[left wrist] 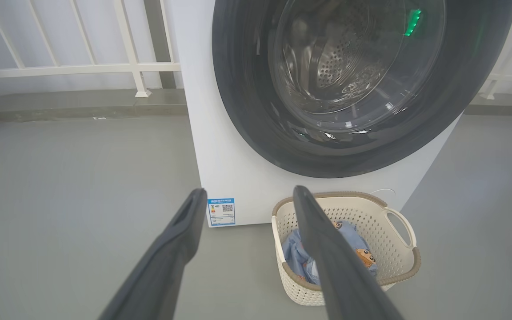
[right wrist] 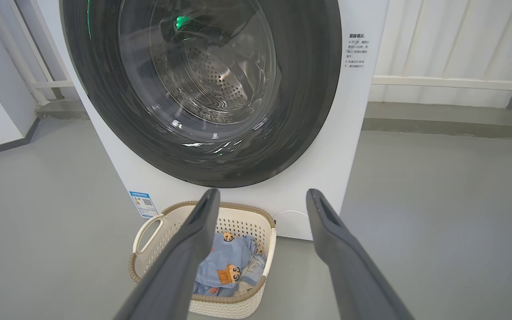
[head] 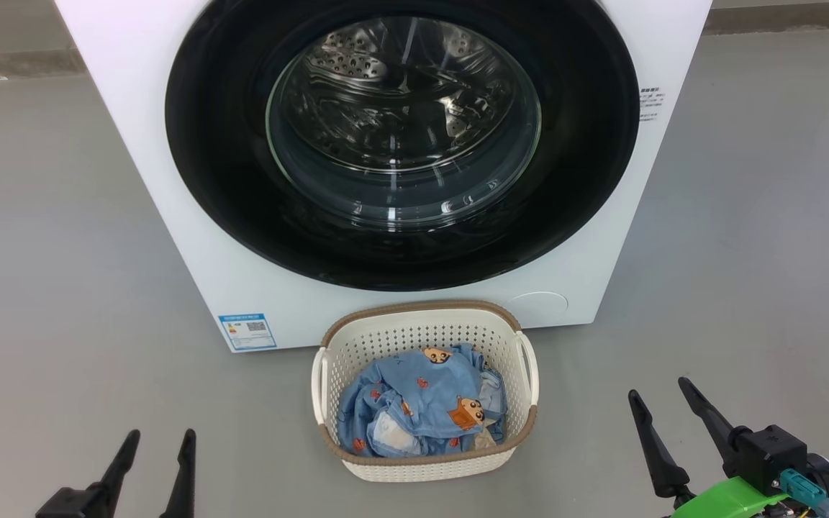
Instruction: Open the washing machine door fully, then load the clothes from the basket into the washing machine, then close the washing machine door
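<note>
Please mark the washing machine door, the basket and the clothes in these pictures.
washing machine door (head: pixel 401 129): head view, on the clear glass centre.
basket (head: pixel 414 332): head view, on its perforated far wall.
clothes (head: pixel 422 403): head view, on the blue fabric lying in the basket.

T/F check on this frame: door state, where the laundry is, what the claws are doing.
1. The door of the washing machine is shut. True.
2. The basket stands on the floor in front of the machine. True.
3. The clothes are inside the machine. False: they lie in the basket.
4. The left claw grips a garment. False: it is open and empty, off to the basket's side.
5. The right claw is open and holds nothing. True.
</note>
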Motion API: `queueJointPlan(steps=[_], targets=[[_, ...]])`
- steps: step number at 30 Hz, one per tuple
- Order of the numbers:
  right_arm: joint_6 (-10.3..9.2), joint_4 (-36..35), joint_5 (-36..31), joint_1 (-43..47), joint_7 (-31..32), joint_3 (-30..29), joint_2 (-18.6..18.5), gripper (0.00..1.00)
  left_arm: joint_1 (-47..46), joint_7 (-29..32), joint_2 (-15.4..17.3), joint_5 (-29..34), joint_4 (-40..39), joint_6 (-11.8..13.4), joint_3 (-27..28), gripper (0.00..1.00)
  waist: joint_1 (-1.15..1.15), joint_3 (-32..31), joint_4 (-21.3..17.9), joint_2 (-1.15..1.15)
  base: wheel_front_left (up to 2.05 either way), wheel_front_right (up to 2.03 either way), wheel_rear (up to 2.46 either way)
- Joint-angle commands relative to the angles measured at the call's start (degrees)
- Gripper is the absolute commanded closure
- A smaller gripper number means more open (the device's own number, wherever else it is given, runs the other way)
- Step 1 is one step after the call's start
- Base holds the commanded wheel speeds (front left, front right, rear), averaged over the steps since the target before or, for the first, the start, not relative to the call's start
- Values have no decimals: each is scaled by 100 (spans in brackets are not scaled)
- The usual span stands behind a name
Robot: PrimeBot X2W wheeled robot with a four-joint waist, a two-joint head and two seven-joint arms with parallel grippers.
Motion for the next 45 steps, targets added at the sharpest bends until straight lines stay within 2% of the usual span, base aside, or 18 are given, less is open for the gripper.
queueJointPlan(steps=[1,13,33,45], targets=[[-6,-152,-64,-220,-69,144,-57,0,-98,-78,140,28,-135,-14,200,0,0,-1,-3,0,0,0,0],[-6,-165,-28,-211,-69,143,-51,0,-102,-78,138,-7,-94,-14,182,0,0,12,-30,0,33,33,-66],[-6,-152,-10,-241,-69,167,-8,0,-155,-78,108,-52,-275,-14,295,0,0,78,-79,0,104,104,-207],[-6,-151,4,-236,-69,172,9,0,-152,-78,106,-68,-225,-14,299,0,0,65,-81,0,18,18,-36]])
